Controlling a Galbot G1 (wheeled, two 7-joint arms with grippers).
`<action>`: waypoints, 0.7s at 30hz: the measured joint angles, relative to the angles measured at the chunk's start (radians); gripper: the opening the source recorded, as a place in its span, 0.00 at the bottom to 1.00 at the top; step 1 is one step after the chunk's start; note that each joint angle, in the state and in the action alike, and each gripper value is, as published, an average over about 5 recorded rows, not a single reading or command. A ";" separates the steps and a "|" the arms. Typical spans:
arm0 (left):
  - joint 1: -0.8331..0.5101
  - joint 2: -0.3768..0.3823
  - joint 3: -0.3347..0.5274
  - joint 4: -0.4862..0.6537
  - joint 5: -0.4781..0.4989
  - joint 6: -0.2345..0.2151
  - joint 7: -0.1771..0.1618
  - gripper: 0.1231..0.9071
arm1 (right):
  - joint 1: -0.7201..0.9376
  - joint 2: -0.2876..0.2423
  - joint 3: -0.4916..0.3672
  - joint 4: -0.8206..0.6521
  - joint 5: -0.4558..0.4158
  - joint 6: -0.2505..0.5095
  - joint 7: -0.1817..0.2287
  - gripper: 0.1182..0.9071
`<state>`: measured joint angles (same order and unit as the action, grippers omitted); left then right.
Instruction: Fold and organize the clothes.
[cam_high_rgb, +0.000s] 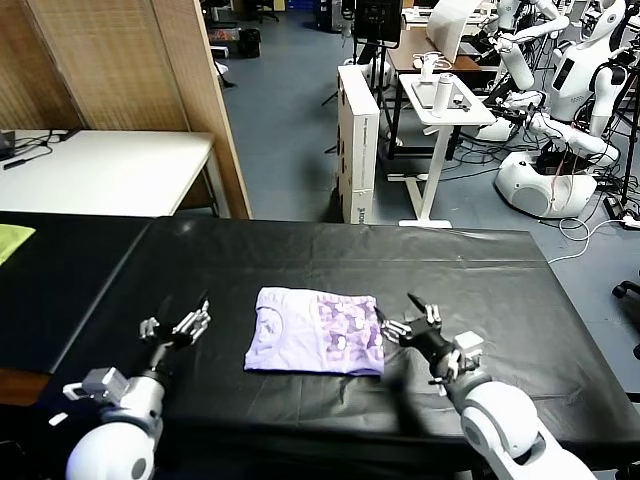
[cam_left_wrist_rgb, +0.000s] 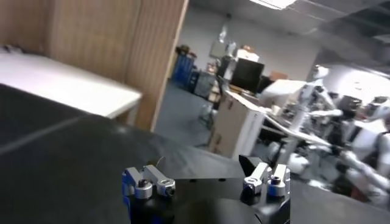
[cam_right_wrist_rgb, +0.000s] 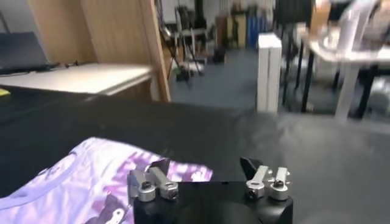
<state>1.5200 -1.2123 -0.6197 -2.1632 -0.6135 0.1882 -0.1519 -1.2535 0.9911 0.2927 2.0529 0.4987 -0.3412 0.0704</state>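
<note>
Lavender shirt (cam_high_rgb: 317, 343) lies folded flat on the black table (cam_high_rgb: 500, 290), long side running from 9 to 3 o'clock, print toward 3. Right gripper (cam_high_rgb: 408, 322) sits just beside it, wide open, holding nothing. Left gripper (cam_high_rgb: 180, 322) at 9 is wide too.

Legible text, labels, brands, numbers, signs: none. The white carton (cam_high_rgb: 358, 140) standing on the floor well beyond the right gripper (cam_high_rgb: 408, 318) carries dark marks down its narrow face, too small to read. The T-shirt (cam_high_rgb: 317, 330), just beside that gripper, bears a purple-and-white pattern only, with no lettering that can be made out.
</note>
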 joint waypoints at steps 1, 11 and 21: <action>0.007 0.013 0.001 0.001 -0.001 -0.017 0.000 1.00 | -0.009 -0.002 0.007 0.004 -0.023 0.021 -0.010 0.99; 0.090 0.109 -0.006 -0.023 -0.029 -0.020 -0.069 1.00 | -0.132 0.020 0.096 0.033 -0.135 0.144 -0.003 1.00; 0.242 0.118 -0.009 -0.054 0.035 -0.061 -0.089 1.00 | -0.348 0.094 0.190 0.097 -0.213 0.242 0.014 1.00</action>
<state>1.7623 -1.0939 -0.6282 -2.2168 -0.5784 0.1274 -0.2405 -1.6013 1.0847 0.4828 2.1504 0.2853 -0.0994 0.0841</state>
